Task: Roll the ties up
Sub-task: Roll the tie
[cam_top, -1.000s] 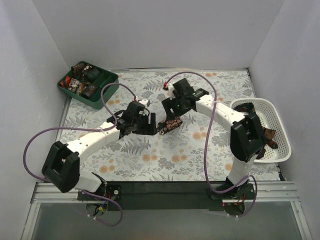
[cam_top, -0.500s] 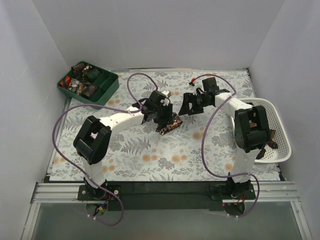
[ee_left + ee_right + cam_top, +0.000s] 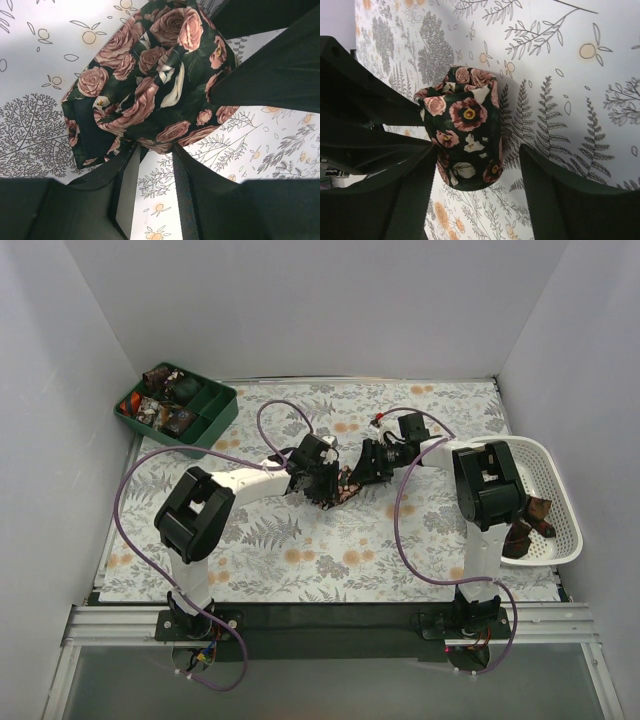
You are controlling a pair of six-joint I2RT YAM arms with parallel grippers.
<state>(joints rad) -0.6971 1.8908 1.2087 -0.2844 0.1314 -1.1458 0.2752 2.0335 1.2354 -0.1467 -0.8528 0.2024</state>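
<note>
The tie (image 3: pixel 467 135), dark with pink roses, sits as a loose roll on the bench (image 3: pixel 300 560). It lies about midway between the left and right edges, a little nearer the far edge than the near one. One flat end juts from the roll's side and shows a plain dark lining. Both arms reach in and meet at it.

The left tool (image 3: pixel 152 152) comes at the roll from the left. Its fingertips (image 3: pixel 127 167) stand close together, one on each side of the roll's edge, and both touch the fabric. A slit of bench shows between them below that edge. Whether they truly clamp the tie I cannot tell.

The right tool (image 3: pixel 477 150) is released and straddles the roll from the right. One finger (image 3: pixel 415 190) is just beside the roll, touching it as far as can be seen. The other stands clear, with flowered bench showing in the gap. In the left wrist view a dark finger from the other arm presses against the roll's far side.

A green tray (image 3: pixel 205 430) sits at the far left corner, and its compartments hold small coils (image 3: pixel 160 412). A white basket (image 3: pixel 563 525) stands at the right edge, towards the near corner. Loose ties (image 3: pixel 537 510) of brownish cloth lie in it, partly hidden by the right arm.
</note>
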